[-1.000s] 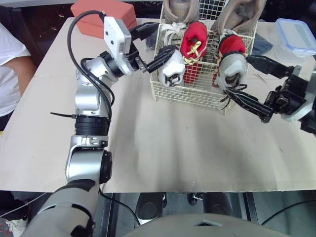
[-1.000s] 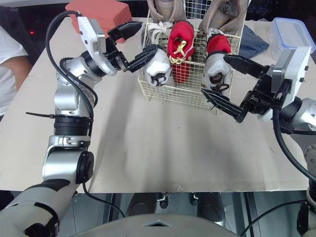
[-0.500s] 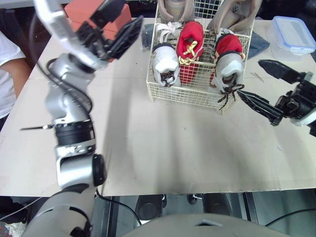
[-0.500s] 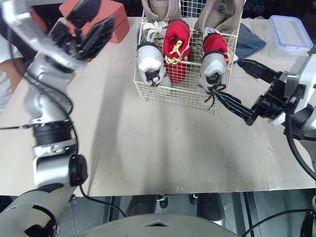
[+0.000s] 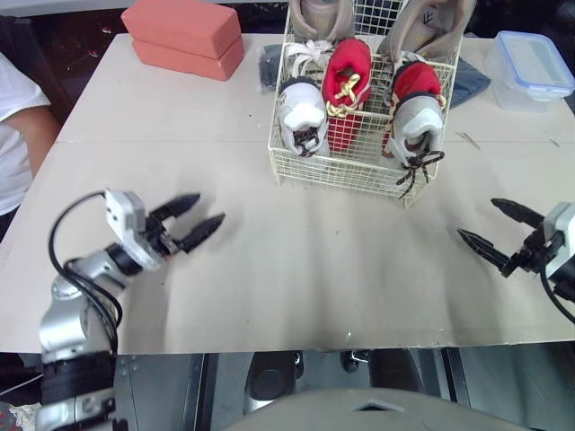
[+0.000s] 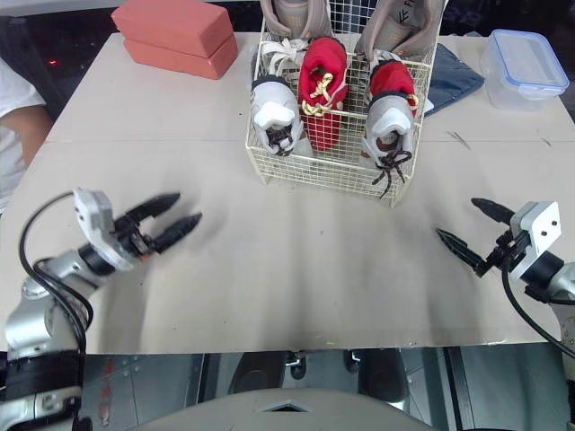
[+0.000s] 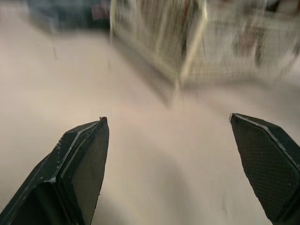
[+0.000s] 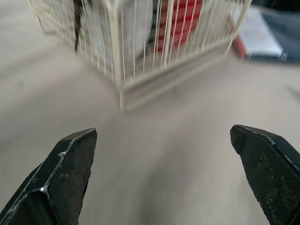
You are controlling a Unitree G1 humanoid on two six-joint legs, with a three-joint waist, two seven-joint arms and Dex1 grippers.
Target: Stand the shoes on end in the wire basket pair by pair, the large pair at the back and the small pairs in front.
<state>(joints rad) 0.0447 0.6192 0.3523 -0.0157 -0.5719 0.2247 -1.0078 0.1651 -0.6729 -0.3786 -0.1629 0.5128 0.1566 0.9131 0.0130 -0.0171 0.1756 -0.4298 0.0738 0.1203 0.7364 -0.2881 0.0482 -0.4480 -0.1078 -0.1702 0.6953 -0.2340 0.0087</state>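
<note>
Evidently done: six shoes stand on end in the wire basket [image 5: 337, 169], which sits at the far middle of the table [image 5: 314, 269].
Back row: the large beige pair [image 5: 429, 22], one shoe at each far corner of the basket.
Front row: the red pair [image 5: 346, 76] and the white-and-grey pair [image 5: 301, 112], both in front of the large pair. On the left the two small shoes stand side by side; on the right the red shoe stands just behind the white-and-grey one.
Left to do: in my judgement nothing of substance. At most, the black lace [image 5: 413, 175] hanging over the near wall could be tucked in.
Left claw [image 5: 208, 208]: low over the near left of the table, well apart from the basket, fingers spread, gripping nothing.
Right claw [image 5: 477, 218]: low over the near right, well apart from the basket, fingers spread wide, empty.
Arm pose: both claws point inward and toward the far side, roughly at the basket. I judge this a resting stance.
</note>
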